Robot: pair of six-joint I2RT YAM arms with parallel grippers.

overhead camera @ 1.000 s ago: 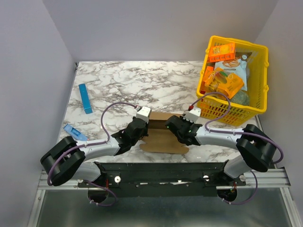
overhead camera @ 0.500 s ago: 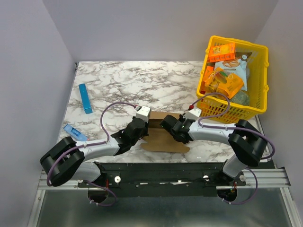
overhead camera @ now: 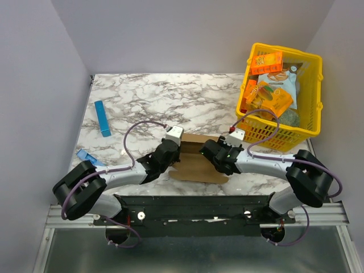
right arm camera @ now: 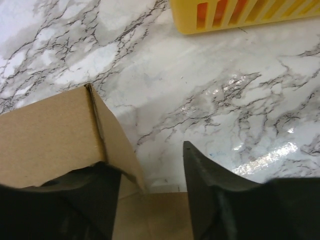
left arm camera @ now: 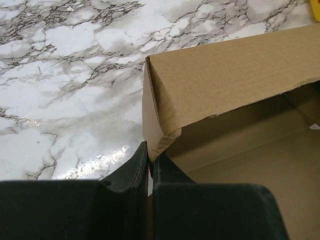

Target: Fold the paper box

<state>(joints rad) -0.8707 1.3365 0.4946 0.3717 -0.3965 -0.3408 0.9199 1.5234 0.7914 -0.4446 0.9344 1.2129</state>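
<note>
The paper box (overhead camera: pixel 193 162) is plain brown cardboard, partly folded, lying near the table's front edge between my two arms. My left gripper (overhead camera: pixel 170 153) is shut on the box's left side flap; in the left wrist view the jaws (left arm camera: pixel 151 157) pinch the flap's lower corner, and the box (left arm camera: pixel 225 85) opens to the right. My right gripper (overhead camera: pixel 213 152) is open at the box's right end. In the right wrist view the right gripper (right arm camera: pixel 150 172) straddles the raised right wall of the box (right arm camera: pixel 50 135), the left finger inside, the right finger over the marble.
A yellow basket (overhead camera: pixel 310 133) with orange snack boxes (overhead camera: pixel 267 61) stands at the back right, its wall showing in the right wrist view (right arm camera: pixel 240 15). A slim blue bar (overhead camera: pixel 102 118) and a smaller blue item (overhead camera: pixel 85 156) lie at the left.
My right gripper moved left over the box half a second ago, then drew back right. My left gripper edged slightly right, still holding the flap.
</note>
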